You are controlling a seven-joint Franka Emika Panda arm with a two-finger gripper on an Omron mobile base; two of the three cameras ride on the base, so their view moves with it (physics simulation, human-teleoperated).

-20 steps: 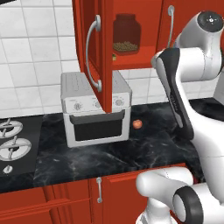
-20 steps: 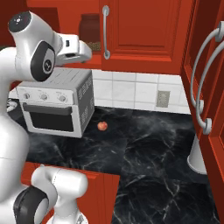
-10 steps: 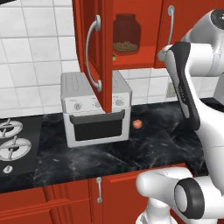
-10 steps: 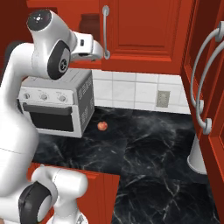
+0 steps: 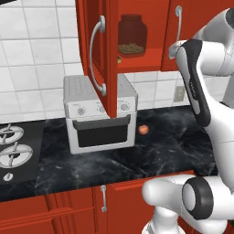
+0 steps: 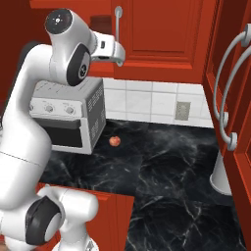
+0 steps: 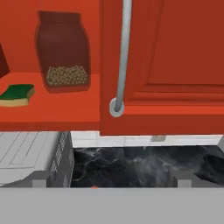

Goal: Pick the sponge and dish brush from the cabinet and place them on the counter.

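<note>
The sponge (image 7: 16, 95) is located on the red inner shelf of the cabinet (image 7: 52, 114), at the far left of the hand view, lying flat with its green face up and its long axis running roughly along the shelf front. A brown jar (image 7: 62, 52) holding pale round contents stands just beside it on the same shelf, toward the closed door. The dish brush cannot be made out. One cabinet door (image 5: 98, 55) is swung open; the neighbouring door (image 7: 166, 61) is closed, and its long silver handle (image 7: 122, 52) is seen almost straight ahead of the hand.

The gripper (image 6: 117, 51) is held in front of that closed door, level with the shelf, with its jaws spread fully apart and nothing between them. The sponge therefore lies to the left of the hand's line of approach. It is judged that the hand must be shifted sideways past the jar before the sponge can be reached. The counter (image 5: 164, 151) lies below.
</note>
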